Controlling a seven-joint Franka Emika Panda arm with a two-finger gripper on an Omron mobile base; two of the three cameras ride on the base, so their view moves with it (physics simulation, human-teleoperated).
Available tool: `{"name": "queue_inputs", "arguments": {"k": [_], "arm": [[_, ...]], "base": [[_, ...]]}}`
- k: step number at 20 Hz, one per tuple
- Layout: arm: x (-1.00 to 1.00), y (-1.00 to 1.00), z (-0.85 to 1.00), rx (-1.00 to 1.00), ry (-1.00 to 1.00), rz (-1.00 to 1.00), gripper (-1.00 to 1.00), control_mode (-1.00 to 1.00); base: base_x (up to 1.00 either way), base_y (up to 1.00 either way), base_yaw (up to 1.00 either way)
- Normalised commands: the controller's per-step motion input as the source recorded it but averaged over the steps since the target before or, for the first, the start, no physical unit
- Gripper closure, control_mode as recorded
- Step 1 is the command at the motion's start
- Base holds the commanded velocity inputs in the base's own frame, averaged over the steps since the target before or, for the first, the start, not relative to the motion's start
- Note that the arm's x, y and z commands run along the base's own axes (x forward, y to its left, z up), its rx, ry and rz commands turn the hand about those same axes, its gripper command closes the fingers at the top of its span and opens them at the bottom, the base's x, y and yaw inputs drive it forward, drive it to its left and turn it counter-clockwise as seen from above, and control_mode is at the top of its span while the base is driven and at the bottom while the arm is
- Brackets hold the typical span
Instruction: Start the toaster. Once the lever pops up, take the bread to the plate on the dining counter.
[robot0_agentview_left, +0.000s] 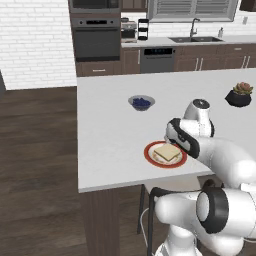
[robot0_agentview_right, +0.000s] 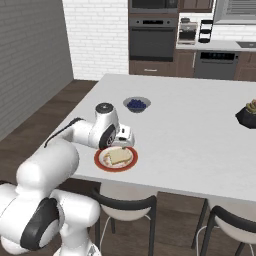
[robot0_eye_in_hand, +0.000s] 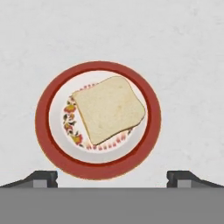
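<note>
Lying flat on the plate, the bread; gripper above, fingers wide apart, empty

The plate had a broad red rim and a white centre with a ring of small red and yellow flowers. The bread was pale tan with a slightly darker crust. The dining counter was pale grey-white on a dark brown base. The bowl was grey and held blue berries. The plant pot was black.
</note>
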Motion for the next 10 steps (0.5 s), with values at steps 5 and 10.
{"name": "queue_inputs", "arguments": {"k": [5, 10], "arm": [[-0.52, 0.0, 0.53, 0.13, -0.14, 0.02, -1.0, -1.0], [-0.34, 0.0, 0.55, 0.12, -0.13, 0.0, -1.0, -1.0]], "base": [[0.0, 0.0, 0.0], [0.0, 0.0, 0.0]]}}
